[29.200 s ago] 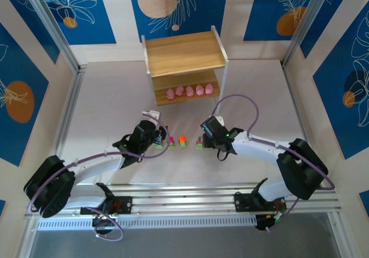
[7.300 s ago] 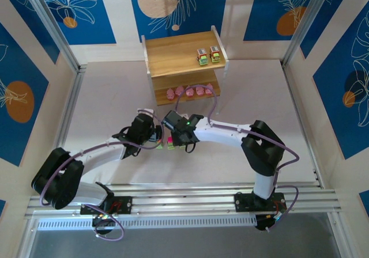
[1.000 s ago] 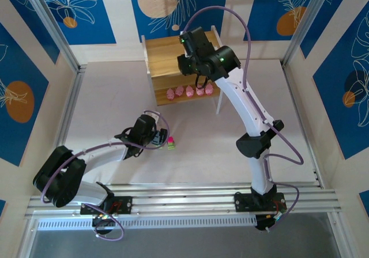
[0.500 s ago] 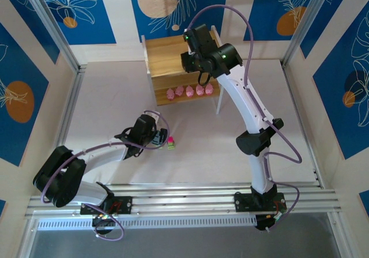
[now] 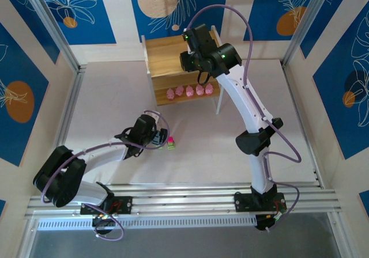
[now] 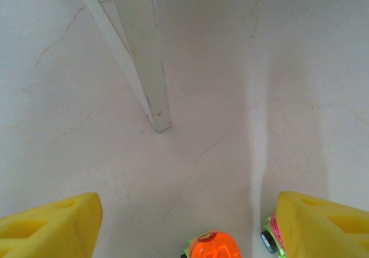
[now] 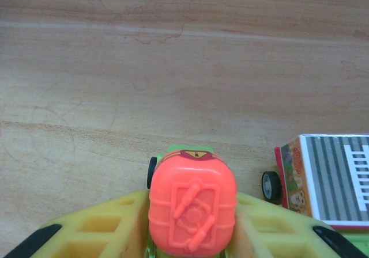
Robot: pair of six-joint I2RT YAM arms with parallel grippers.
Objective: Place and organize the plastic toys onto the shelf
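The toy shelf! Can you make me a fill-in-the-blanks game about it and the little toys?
1. The right arm's yellow fingers stand on either side of a small green plastic car with an ____ top.
2. That car rests on the light wooden shelf's ____ tier.
3. The pink rounded blob toys lined up on the lower tier number ____.

Missing words: orange; top; five.

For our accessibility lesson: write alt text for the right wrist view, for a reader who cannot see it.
An orange-topped car sits on the wooden shelf between the yellow fingers of the right pincer. A striped-roof car stands just right of it, apart.
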